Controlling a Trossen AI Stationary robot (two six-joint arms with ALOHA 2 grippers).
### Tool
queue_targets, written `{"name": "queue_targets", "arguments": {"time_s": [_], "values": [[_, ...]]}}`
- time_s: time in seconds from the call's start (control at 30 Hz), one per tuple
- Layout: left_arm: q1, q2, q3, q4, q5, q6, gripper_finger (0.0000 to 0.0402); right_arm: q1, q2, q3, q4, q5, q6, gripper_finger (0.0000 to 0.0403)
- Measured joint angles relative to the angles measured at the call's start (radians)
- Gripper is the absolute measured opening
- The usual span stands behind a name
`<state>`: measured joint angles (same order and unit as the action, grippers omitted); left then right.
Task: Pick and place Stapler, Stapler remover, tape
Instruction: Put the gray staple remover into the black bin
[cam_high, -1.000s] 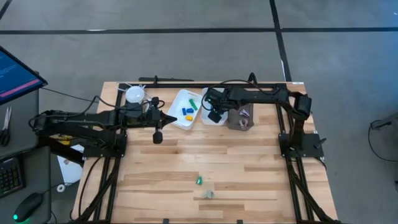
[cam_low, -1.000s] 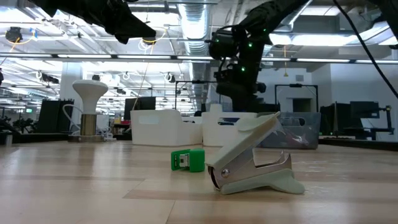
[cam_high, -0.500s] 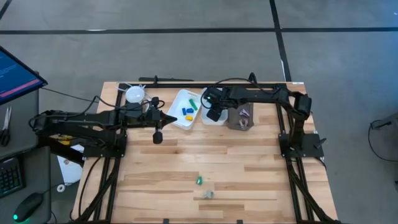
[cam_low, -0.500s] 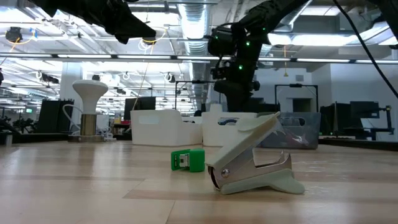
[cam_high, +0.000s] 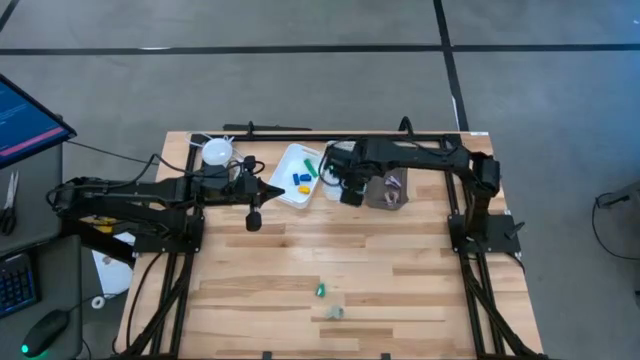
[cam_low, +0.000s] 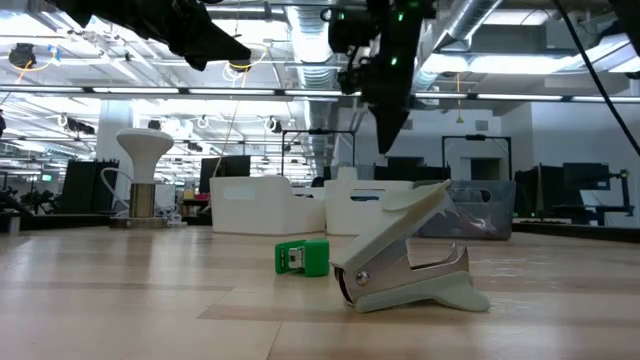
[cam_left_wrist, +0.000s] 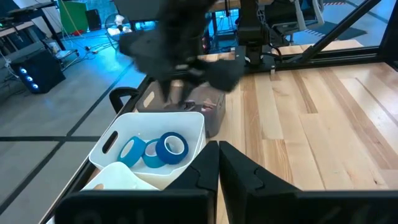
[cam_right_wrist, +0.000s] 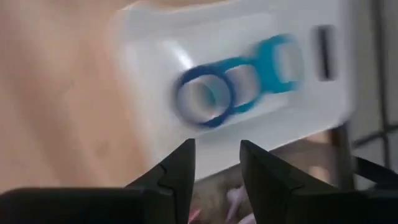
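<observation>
While right gripper (cam_right_wrist: 214, 168) hovers agape — tape (cam_right_wrist: 233, 84) in white bin (cam_right_wrist: 155, 37).

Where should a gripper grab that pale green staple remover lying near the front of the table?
Probably from above, fingers closing across the staple remover's narrow body behind the claws. It lies on its side on the table, jaws gaping, with the small green piece close beside it.

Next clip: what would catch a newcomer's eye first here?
Probably the three blue tape rolls lying together in a white bin at the table's far edge, with the right claw open above them. After that, the pale stapler remover and small green stapler alone on the near wood, and the left claw waiting shut beside the bins.
</observation>
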<state>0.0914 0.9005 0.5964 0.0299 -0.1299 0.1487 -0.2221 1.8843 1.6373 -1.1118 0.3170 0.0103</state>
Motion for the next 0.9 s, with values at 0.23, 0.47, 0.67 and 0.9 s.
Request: {"name": "queue_targets", "arguments": {"time_s": [0.23,0.47,0.67,0.9], "values": [[0.0,0.0,0.0,0.0,0.0,0.002,0.0003,0.162,0.0,0.014,-0.104,-0.21,-0.012,0.0117],[0.0,0.0,0.0,-0.002,0.0,0.003,0.0003,0.361,0.0,0.015,-0.04,-0.241,0.064,0.0117],[0.0,0.0,0.0,-0.008,0.0,0.003,0.0003,0.532,0.0,0.015,0.019,-0.211,0.165,0.0117],[0.0,0.0,0.0,-0.008,0.0,0.003,0.0003,0.703,0.0,0.015,0.123,-0.131,0.301,0.0117]]}}
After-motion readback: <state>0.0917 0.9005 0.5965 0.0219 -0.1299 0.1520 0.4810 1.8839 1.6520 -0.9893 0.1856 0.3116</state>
